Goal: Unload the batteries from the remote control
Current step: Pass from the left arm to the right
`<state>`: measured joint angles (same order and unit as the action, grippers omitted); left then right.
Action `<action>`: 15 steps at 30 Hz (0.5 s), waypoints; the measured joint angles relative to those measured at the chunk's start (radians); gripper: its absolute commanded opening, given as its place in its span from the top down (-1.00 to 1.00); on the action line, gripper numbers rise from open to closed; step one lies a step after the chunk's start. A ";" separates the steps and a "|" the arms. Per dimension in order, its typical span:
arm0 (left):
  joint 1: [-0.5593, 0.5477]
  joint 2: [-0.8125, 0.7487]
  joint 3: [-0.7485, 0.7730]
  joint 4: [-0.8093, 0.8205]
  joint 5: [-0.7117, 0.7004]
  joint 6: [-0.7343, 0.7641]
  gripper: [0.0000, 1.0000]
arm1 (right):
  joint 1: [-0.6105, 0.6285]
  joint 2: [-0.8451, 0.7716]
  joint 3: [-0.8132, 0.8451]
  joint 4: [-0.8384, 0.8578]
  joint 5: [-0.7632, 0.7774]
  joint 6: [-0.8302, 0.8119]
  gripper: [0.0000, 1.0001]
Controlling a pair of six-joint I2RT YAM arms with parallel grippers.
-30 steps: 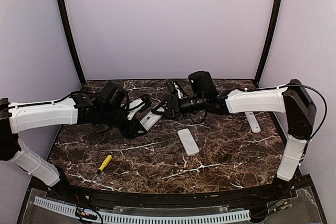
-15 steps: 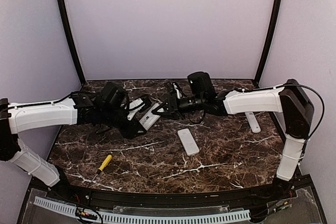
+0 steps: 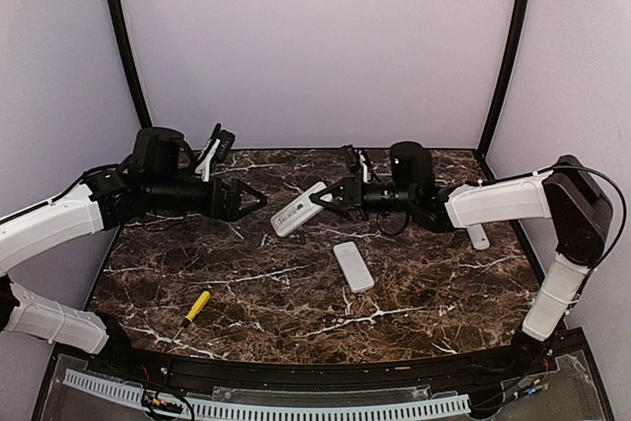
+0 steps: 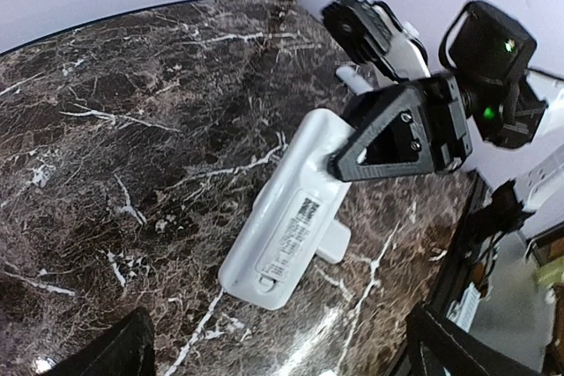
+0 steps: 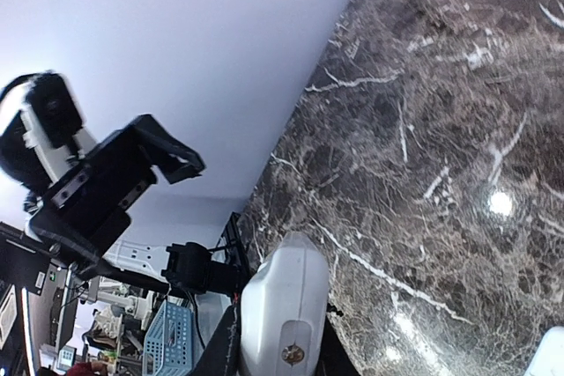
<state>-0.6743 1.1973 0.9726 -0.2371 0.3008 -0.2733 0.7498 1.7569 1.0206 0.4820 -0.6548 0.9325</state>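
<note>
Handover over the marble: the right gripper (image 3: 330, 200) clamps one end of a white remote control (image 3: 299, 211) and holds it tilted in the air above the table (image 3: 197, 263). Its labelled back faces the left gripper (image 3: 252, 200), which hangs near it with jaws spread wide and nothing in them. No batteries show in any view; they are likely inside, so the step in hand appears to be opening the back. A second white device lies on the table behind the remote. The next move probably calls for the left gripper to close in and work the cover off
</note>
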 measured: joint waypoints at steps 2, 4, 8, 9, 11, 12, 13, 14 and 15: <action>0.049 -0.039 -0.029 0.039 0.060 -0.097 -0.95 | -0.010 -0.038 -0.010 0.046 -0.001 -0.013 1.00; 0.067 -0.055 -0.055 0.070 0.105 -0.179 -0.89 | -0.010 -0.072 -0.015 0.097 -0.006 -0.024 1.00; 0.066 -0.056 -0.108 0.126 0.182 -0.306 -0.72 | -0.010 -0.116 -0.030 0.193 -0.026 -0.040 1.00; 0.066 -0.056 -0.122 0.141 0.197 -0.328 -0.68 | -0.010 -0.120 -0.034 0.215 -0.031 -0.042 1.00; 0.066 -0.055 -0.138 0.161 0.220 -0.373 -0.58 | -0.010 -0.123 -0.040 0.242 -0.038 -0.045 1.00; 0.066 -0.055 -0.140 0.166 0.230 -0.390 -0.53 | -0.010 -0.123 -0.046 0.254 -0.041 -0.047 1.00; 0.066 -0.053 -0.140 0.177 0.242 -0.404 -0.52 | -0.010 -0.123 -0.051 0.261 -0.044 -0.049 1.00; 0.066 -0.051 -0.140 0.185 0.246 -0.417 -0.48 | -0.010 -0.124 -0.055 0.266 -0.045 -0.052 1.00; 0.066 -0.051 -0.140 0.194 0.254 -0.424 -0.45 | -0.010 -0.124 -0.059 0.267 -0.046 -0.058 1.00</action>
<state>-0.6086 1.1465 0.8322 -0.0429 0.5549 -0.6975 0.7395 1.6325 0.9615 0.7486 -0.7010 0.8749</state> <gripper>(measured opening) 0.765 0.175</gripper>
